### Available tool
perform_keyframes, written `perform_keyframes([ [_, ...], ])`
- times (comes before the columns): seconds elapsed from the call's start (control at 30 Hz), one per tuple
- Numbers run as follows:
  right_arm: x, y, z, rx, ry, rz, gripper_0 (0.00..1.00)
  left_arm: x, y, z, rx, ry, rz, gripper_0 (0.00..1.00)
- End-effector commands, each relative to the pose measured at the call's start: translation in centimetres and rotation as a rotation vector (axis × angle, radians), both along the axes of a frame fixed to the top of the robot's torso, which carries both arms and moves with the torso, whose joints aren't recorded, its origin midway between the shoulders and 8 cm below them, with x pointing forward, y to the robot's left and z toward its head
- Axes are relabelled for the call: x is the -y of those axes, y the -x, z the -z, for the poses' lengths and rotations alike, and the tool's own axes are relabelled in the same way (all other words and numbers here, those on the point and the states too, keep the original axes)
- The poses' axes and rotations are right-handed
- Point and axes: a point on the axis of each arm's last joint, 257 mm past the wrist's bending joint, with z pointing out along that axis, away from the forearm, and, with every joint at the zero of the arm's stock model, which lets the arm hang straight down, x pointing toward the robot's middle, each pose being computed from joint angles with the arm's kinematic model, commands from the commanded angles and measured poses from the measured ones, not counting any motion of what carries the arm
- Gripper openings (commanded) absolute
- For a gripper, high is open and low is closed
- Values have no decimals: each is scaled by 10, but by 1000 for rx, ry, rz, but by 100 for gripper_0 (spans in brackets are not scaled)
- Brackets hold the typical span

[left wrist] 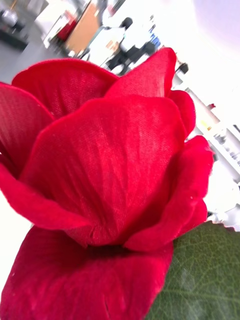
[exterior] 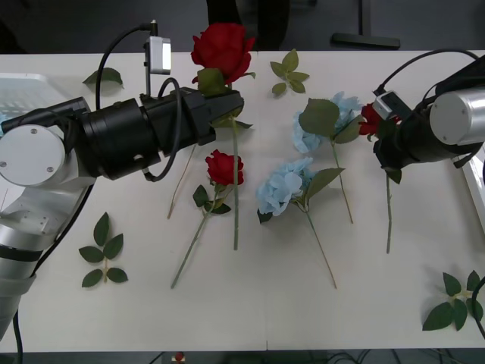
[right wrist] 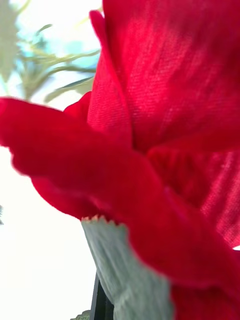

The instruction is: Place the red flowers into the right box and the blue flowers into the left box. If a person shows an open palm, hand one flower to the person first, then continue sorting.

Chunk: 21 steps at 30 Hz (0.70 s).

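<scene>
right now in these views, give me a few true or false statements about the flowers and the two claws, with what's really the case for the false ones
1. The left claw is at the stem of a red rose just below its bloom. True.
2. Two blue hydrangeas lie on the table between the arms. True.
3. The right claw is over a blue hydrangea. False: it is at a red rose, whose bloom fills the right wrist view.
4. A blue hydrangea already lies in the left box. True.
5. A third red rose lies free on the table. True.
</scene>
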Motion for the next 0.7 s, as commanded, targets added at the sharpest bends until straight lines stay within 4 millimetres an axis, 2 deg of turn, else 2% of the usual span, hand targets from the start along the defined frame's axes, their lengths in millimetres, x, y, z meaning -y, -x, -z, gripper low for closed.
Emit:
perform_keyframes([
  [0.03, 31, -21, -63, 134, 79, -21, 0, 24, 8, -43, 91, 71, 21, 0],
  [0.23, 81, -33, -96, 222, 166, 14, 0, 43, 8, -57, 113, 125, 5, 0],
  [0.4, 145, -42, -124, 290, 324, 30, 0, 58, 4, -71, 121, 185, -26, 0],
  [0.47, 177, -49, -133, 325, 408, 40, 0, 61, 2, -78, 129, 203, -36, 0],
  [0.5, 186, -51, -136, 337, 433, 40, 0, 61, 1, -80, 131, 205, -39, 0],
  [0.57, 219, -56, -142, 365, 519, 50, 0, 63, -3, -85, 138, 212, -45, 0],
  [0.6, 227, -57, -141, 369, 538, 53, 0, 64, -4, -87, 142, 212, -45, 0],
  [0.7, 275, -56, -144, 376, 679, 73, 0, 67, -9, -95, 155, 216, -50, 0],
])
